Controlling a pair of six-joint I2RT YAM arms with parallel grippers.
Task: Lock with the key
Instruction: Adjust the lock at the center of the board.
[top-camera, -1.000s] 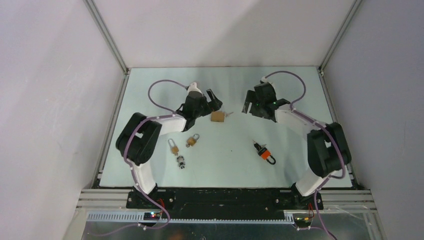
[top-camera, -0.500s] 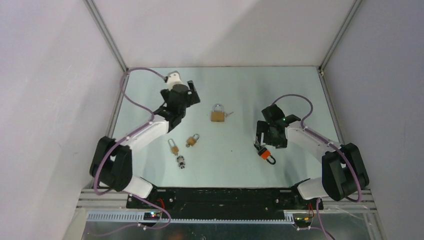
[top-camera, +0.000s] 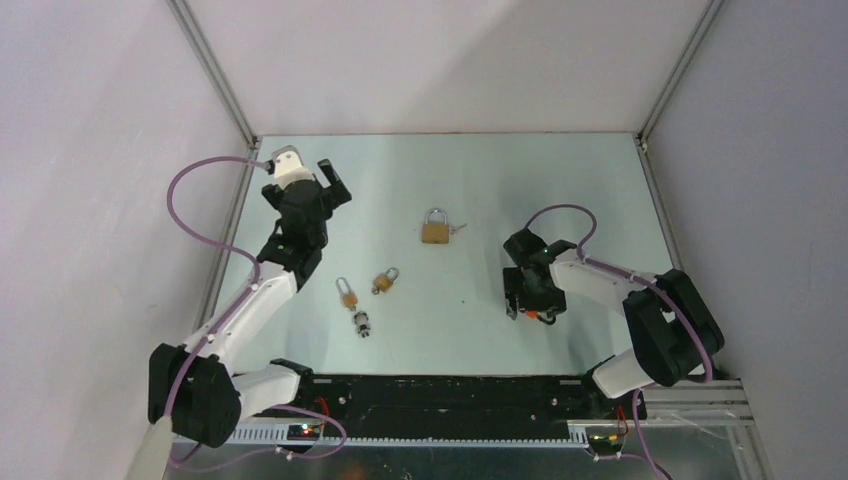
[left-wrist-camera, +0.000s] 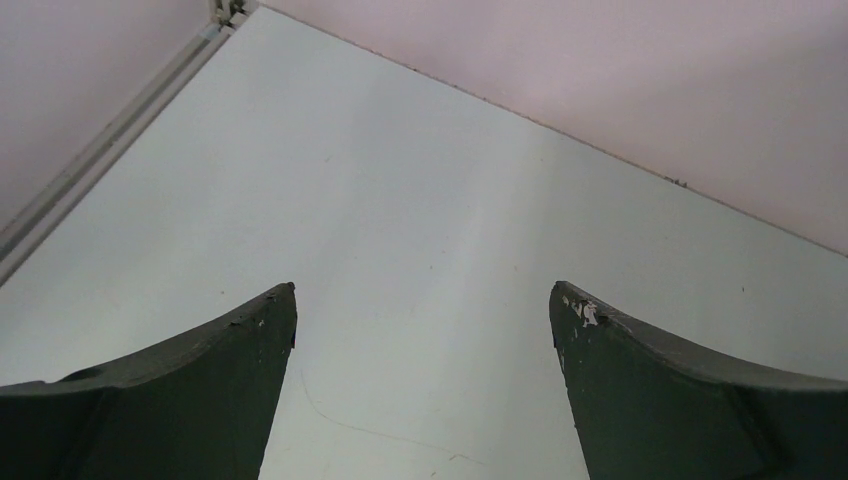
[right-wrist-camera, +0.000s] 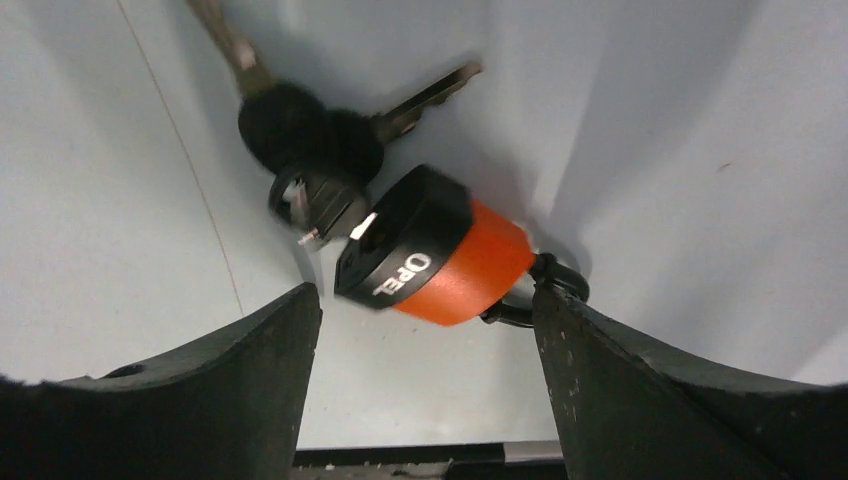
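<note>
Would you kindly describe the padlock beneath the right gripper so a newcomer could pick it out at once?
Look at the right half of the table, toward its near edge, where the right gripper hangs with jaws open. The padlock lies between its fingers, keys beside it. It alone has an orange body with a black end; the brass padlocks lie further left.

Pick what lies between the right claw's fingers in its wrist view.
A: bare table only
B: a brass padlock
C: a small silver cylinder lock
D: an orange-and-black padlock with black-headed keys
D: the orange-and-black padlock lies on the table in the gap of the open right claw, with the black-headed keys at its far end and nothing gripped.
</note>
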